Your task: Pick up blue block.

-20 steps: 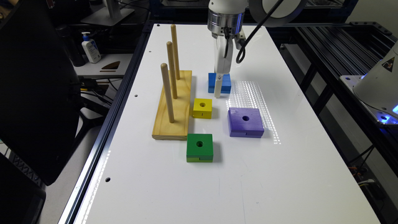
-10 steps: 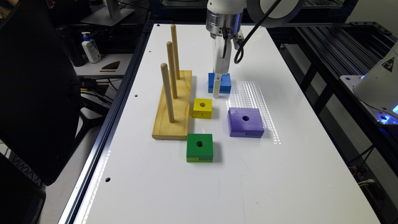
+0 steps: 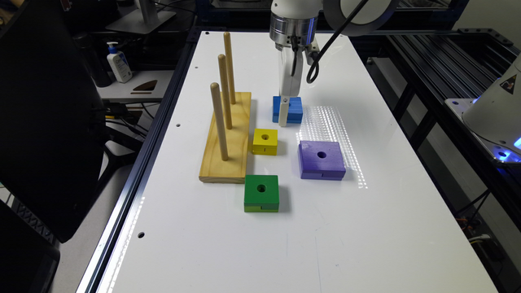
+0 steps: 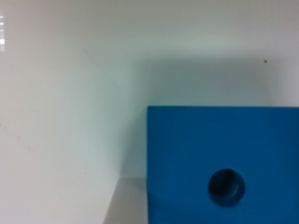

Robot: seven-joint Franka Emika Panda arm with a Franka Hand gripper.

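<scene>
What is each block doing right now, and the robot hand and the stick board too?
blue block: flat on the table, under the gripper.
gripper: down at the blue block.
yellow block: flat, untouched.
purple block: flat, untouched.
green block: flat, untouched.
peg board: three upright pegs, all bare.

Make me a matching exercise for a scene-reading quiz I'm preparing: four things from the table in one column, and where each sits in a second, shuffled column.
Things:
1. blue block
2. yellow block
3. green block
4. purple block

Places:
A. by the near end of the wooden peg base
B. under the gripper
C. farthest toward the exterior view's right
D. between blue and green blocks

Pairs: 1-B, 2-D, 3-A, 4-C
</scene>
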